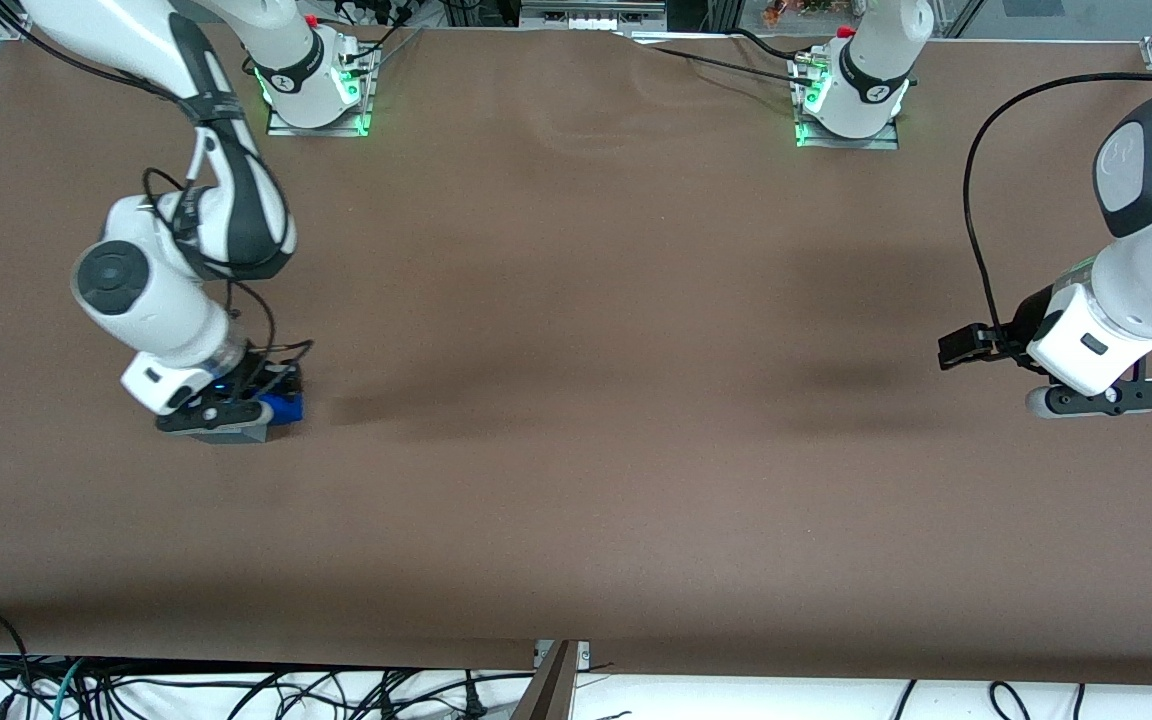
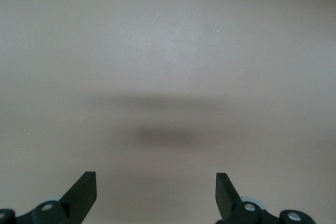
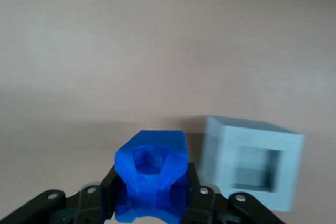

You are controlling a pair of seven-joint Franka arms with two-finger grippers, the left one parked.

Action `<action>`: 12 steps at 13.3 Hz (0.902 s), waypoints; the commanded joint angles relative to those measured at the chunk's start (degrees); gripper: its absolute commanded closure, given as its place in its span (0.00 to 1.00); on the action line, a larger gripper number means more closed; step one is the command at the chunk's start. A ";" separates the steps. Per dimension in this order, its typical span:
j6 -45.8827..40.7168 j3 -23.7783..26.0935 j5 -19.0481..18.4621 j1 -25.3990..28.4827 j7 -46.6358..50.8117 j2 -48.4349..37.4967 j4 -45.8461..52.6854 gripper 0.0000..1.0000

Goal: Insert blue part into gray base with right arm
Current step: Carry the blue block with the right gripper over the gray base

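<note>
The right arm's gripper [image 1: 269, 405] hangs low over the brown table at the working arm's end. It is shut on the blue part [image 1: 284, 407], and in the right wrist view its black fingers [image 3: 111, 182] press both sides of the blue part [image 3: 152, 169]. The gray base [image 3: 251, 162] stands on the table close beside the blue part, apart from it, and its square recess shows. In the front view the gray base [image 1: 234, 433] is only a gray edge under the gripper, nearer the camera.
The brown table mat [image 1: 576, 400] stretches wide toward the parked arm's end. Both arm mounts [image 1: 316, 95] stand at the table edge farthest from the camera. Loose cables [image 1: 236, 690] lie below the table's near edge.
</note>
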 commanded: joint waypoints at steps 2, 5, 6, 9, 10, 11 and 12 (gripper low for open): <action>-5.13 -4.23 2.51 0.15 -5.92 -0.91 1.51 0.82; -7.53 -5.12 2.51 -2.39 -7.41 -0.48 2.93 0.82; -7.10 -5.12 2.77 -3.18 -7.85 -0.13 2.93 0.82; -5.61 -5.12 3.30 -4.50 -7.86 0.84 2.85 0.80; -5.42 -5.12 3.39 -4.68 -7.86 1.11 2.76 0.80; -5.16 -5.03 3.56 -4.77 -7.86 1.37 2.76 0.80; -5.07 -5.03 4.96 -4.68 -7.95 1.72 2.67 0.80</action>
